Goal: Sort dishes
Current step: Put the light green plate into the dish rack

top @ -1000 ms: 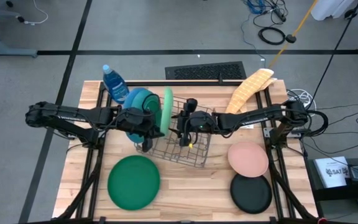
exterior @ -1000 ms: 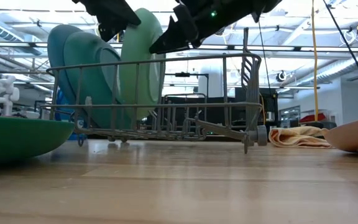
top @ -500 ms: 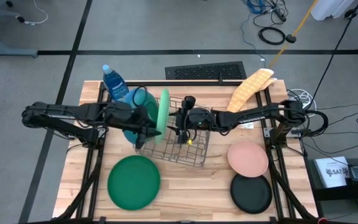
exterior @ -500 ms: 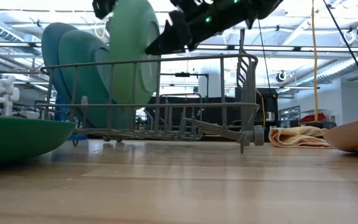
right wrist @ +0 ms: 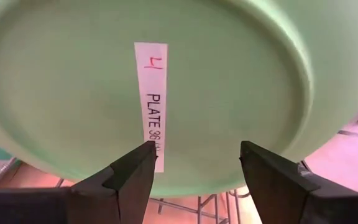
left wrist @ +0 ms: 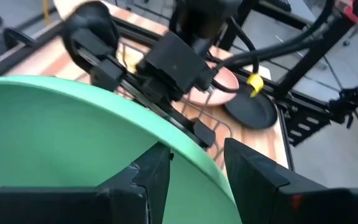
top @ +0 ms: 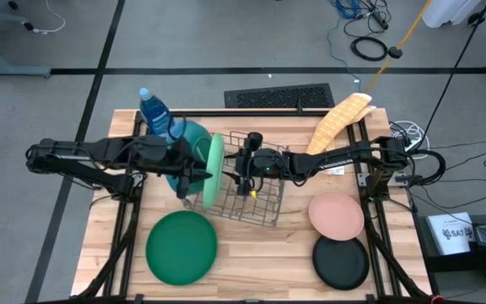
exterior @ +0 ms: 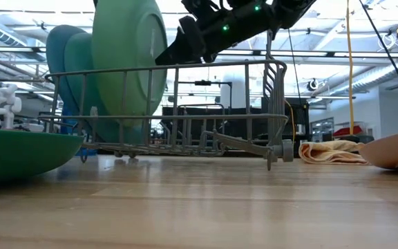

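Note:
A light green plate [top: 213, 169] is on edge, lifted over the wire rack [top: 260, 198], its top tipped toward a teal plate [exterior: 81, 69] and a blue one [exterior: 57, 48] standing to its left. My left gripper [left wrist: 196, 149] is at the green plate's upper rim [left wrist: 188, 155], one finger on each side. My right gripper [right wrist: 196, 146] is open, its fingertips at the plate's labelled underside [right wrist: 216, 81]. A dark green plate [top: 181, 247], a pink plate [top: 337, 215] and a black plate [top: 341, 263] lie flat on the table. My left gripper straddles the green plate's upper rim; whether either finger touches it, I cannot tell. My right gripper comes slanting down from the table's right, its open fingertips [right wrist: 143, 155] close against the plate's underside beside the white label [right wrist: 151, 93]; whether they touch, I cannot tell.
A blue soap bottle [top: 153, 108] stands at the far left corner, close behind the rack. A yellow cloth [top: 337, 122] lies at the far right. The near middle of the wooden table [top: 260, 253] lies between the flat plates.
The light green plate has tipped its top toward the table's left and now leans toward the teal plate, and the whole plate has been lifted. My left gripper has risen and drawn back toward the left edge.

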`<state>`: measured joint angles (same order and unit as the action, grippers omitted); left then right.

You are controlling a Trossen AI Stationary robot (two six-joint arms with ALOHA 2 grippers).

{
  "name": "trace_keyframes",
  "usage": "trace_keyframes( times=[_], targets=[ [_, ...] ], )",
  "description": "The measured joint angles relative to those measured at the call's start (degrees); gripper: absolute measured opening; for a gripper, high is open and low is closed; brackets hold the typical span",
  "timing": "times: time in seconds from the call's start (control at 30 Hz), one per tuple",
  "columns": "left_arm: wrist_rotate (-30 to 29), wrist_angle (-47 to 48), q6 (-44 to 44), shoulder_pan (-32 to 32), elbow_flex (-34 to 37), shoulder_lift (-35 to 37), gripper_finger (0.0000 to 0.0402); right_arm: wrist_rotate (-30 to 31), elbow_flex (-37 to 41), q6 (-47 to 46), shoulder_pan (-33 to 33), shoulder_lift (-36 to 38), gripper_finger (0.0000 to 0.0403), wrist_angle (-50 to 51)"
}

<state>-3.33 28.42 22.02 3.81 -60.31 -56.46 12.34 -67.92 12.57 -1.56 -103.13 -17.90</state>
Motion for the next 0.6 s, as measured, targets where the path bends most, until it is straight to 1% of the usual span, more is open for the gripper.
trace_keyframes(
  times=[0.2, 0.37, 0.5, 0.6],
  targets=[
    [-2.73, 0.30, 0.62, 0.00, 0.01, 1.87, 0.0150, -0.11, 0.00, -1.67, -0.57, 0.01, 0.0228, -1.16],
    [-3.18, 0.81, 1.68, -0.02, 0.10, 1.85, 0.0150, 0.95, 0.02, -3.76, -2.02, 0.04, 0.0228, -3.84],
    [-3.56, 1.17, 1.66, -0.02, 0.10, 1.72, 0.0150, 1.05, 0.02, -7.18, -4.12, 0.07, 0.0228, -3.34],
    [-6.96, 2.38, 1.68, 0.00, 0.10, 1.39, 0.0150, 1.16, 0.04, -7.44, -4.56, 0.07, 0.0228, -2.78]
  ],
)
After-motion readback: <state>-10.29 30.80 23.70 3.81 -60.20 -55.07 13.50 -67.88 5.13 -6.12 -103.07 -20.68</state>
